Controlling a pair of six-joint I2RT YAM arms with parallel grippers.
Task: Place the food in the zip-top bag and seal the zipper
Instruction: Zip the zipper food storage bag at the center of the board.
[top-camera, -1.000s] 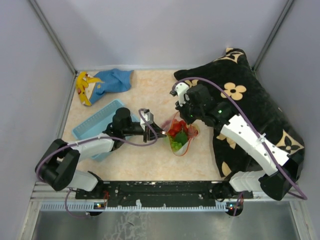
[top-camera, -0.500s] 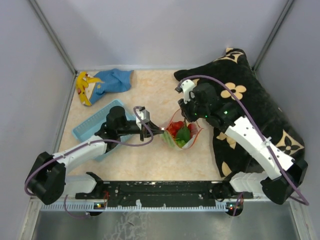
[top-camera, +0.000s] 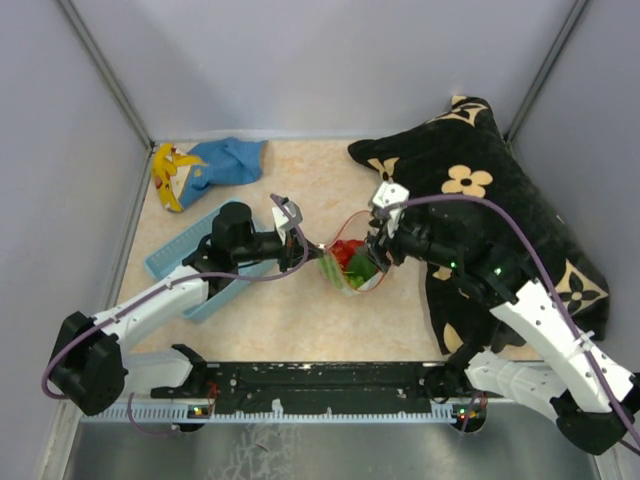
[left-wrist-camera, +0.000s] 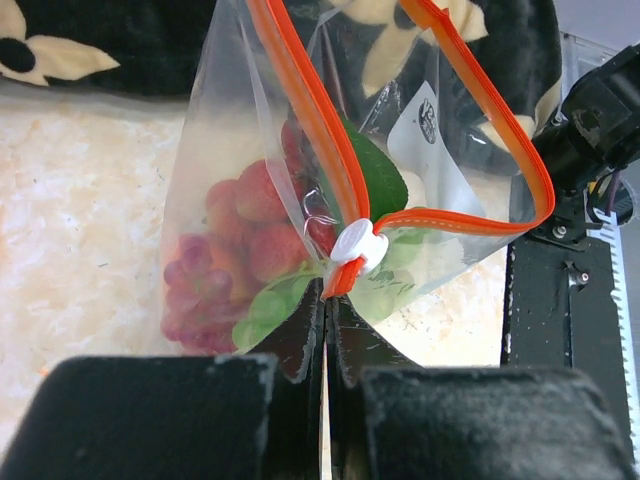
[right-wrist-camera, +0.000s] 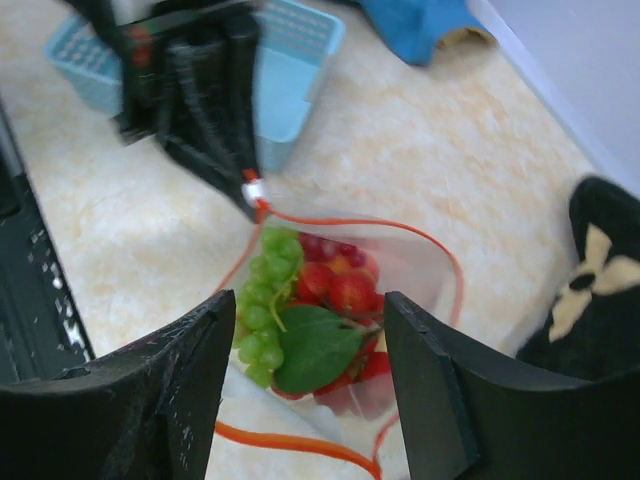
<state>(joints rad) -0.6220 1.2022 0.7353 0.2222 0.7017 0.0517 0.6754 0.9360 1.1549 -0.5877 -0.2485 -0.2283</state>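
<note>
Inspecting: your left gripper (left-wrist-camera: 326, 310) is clamped shut on the zipper (left-wrist-camera: 310, 110) end of the zip-top bag (left-wrist-camera: 215, 150), mid worktop (top-camera: 300, 190), mouth gaping, food (left-wrist-camera: 250, 220) inside; your right gripper (right-wrist-camera: 305, 300) hovers wide open, empty. Film judged light, limp, slippery; pinch the stiffer zipper

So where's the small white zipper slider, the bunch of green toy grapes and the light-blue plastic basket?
White zipper slider (left-wrist-camera: 358, 245): left wrist view, rounded top.
Green toy grapes (right-wrist-camera: 262, 290): right wrist view, mid-bunch.
Light-blue plastic basket (right-wrist-camera: 295, 95): right wrist view, side wall.
</note>
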